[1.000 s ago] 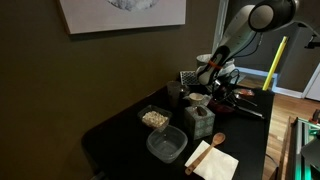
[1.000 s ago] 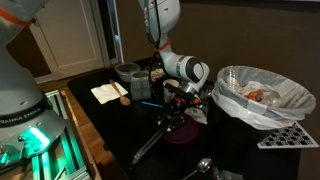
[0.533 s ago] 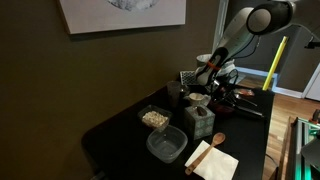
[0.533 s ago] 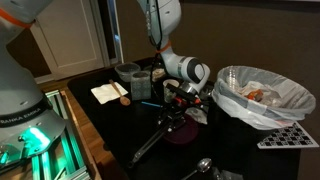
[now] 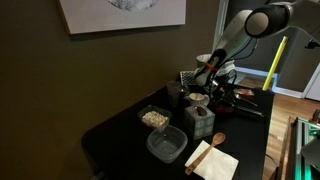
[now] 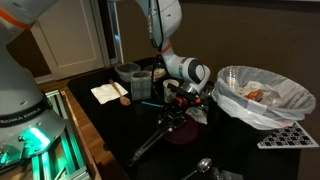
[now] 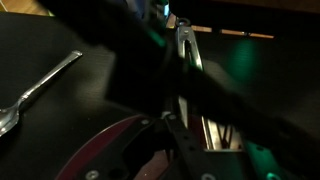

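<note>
End effector (image 6: 184, 101) low over the dark worktop (image 6: 105, 130), at the upper end of a pair of long silver tongs (image 6: 153, 140) lying tilted beside a maroon dish (image 6: 189, 133). Finger state: cannot tell. Lined bin (image 6: 262, 108) nearby.

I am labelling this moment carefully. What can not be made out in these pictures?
- Pincer: open or shut unclear; small and dark in both exterior views, blurred in wrist view.
- Spoon: its end cut off by the wrist view's left edge.
- White-lined bin: contents too small in an exterior view.
</note>
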Tool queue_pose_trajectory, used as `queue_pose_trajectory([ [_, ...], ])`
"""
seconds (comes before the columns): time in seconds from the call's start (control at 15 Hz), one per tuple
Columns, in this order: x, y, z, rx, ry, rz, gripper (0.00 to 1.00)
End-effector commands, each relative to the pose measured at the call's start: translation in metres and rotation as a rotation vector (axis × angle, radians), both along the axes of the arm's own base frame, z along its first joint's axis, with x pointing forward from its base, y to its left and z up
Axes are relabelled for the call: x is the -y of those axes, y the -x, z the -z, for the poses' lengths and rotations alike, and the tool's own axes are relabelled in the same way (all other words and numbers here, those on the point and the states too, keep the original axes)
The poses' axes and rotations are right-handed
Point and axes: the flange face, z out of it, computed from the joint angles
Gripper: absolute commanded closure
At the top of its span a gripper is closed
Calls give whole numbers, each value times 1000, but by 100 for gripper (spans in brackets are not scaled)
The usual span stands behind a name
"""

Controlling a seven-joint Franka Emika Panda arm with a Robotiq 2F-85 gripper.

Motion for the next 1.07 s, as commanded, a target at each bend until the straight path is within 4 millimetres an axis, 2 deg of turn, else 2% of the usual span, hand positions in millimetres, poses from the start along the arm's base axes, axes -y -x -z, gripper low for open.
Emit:
queue_pose_trajectory([
  [0.0, -1, -5, 9, -36, 0, -19, 63],
  [0.6, -6, -8, 19, -74, 4, -27, 59],
  [1.0, -9, -9, 23, -94, 11, -38, 65],
])
